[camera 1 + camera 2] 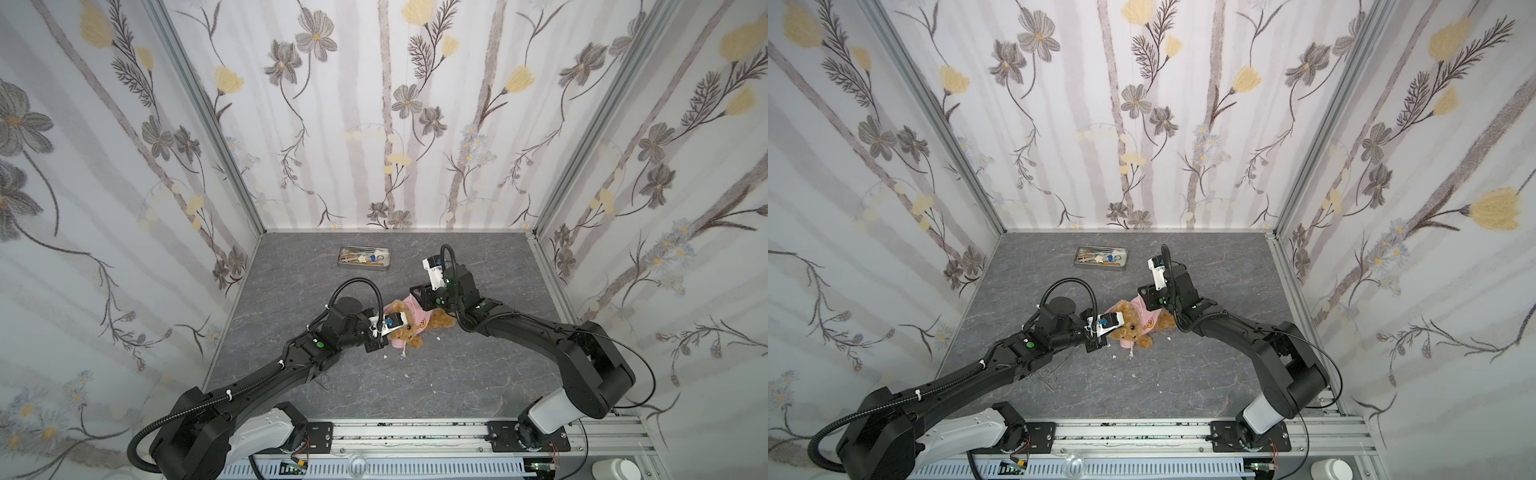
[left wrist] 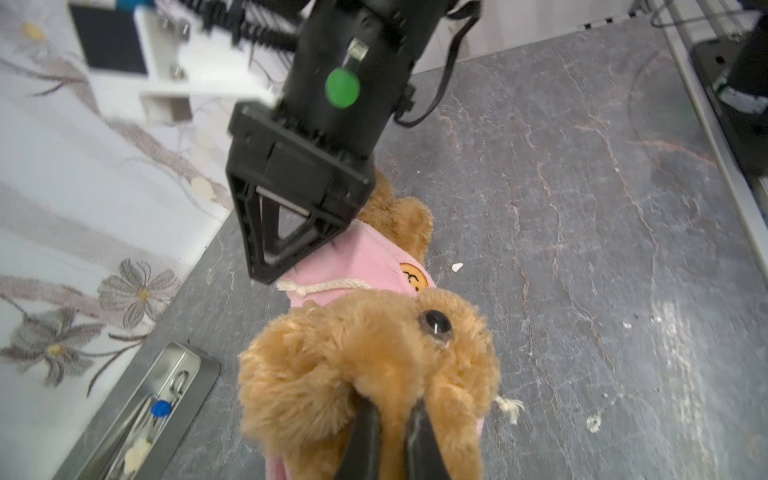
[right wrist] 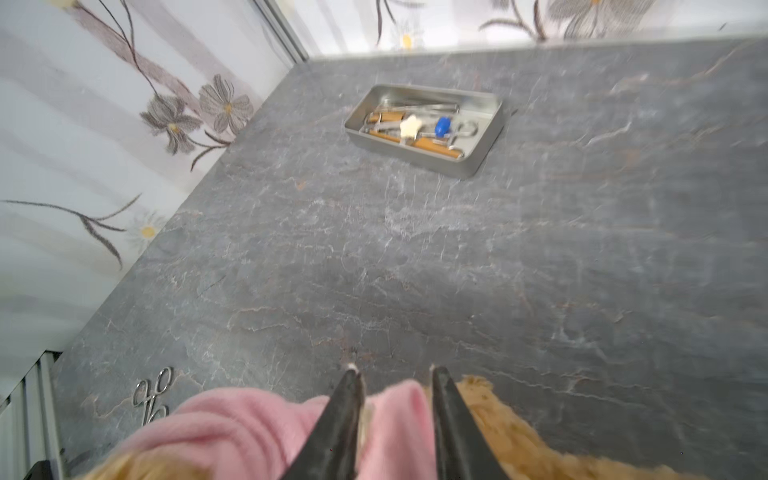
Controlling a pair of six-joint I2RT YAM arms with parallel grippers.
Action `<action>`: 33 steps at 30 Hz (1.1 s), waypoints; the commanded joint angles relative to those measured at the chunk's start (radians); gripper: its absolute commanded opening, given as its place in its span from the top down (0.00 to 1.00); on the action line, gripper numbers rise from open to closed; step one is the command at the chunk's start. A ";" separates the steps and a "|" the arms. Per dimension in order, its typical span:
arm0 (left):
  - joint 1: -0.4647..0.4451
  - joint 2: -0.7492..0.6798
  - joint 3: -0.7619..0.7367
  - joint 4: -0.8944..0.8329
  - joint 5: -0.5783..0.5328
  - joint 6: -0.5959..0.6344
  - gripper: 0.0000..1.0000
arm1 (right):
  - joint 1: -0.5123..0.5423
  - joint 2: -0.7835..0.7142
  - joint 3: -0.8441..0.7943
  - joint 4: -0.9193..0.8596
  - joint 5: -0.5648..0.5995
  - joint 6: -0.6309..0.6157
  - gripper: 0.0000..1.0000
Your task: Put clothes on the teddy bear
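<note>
While it lies on the grey table [image 1: 457,374] between both arms, the teddy bear [image 1: 405,332] looks curly, golden-brown and dark-eyed, half inside a pink shirt [image 2: 365,257]. The left gripper [image 2: 392,409] pinches fur on its head; the right gripper [image 3: 392,370] stands parted astride a shirt fold.

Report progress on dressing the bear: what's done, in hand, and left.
Done: the pink shirt covers the torso of the teddy bear, emblem up. In hand: the left gripper is shut on head fur, while the jaws of the right gripper straddle a bunched shirt fold; grip unclear. Left: probably smoothing that fold down; whether both arms are sleeved is hidden.
</note>
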 commanded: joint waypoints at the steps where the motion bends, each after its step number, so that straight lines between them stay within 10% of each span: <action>1: 0.002 0.004 0.008 0.111 -0.141 -0.392 1.00 | -0.001 -0.116 -0.025 0.070 -0.066 -0.111 0.52; 9: 0.001 0.005 0.074 0.060 -0.455 -1.242 1.00 | 0.030 -0.342 -0.255 0.205 -0.081 -0.040 0.40; 15: 0.001 0.004 0.067 0.062 -0.451 -1.657 1.00 | 0.214 -0.414 -0.444 0.355 0.079 0.019 0.39; 33: -0.002 0.036 0.082 0.074 -0.383 -1.816 1.00 | 0.373 -0.030 -0.364 0.630 0.231 0.324 0.38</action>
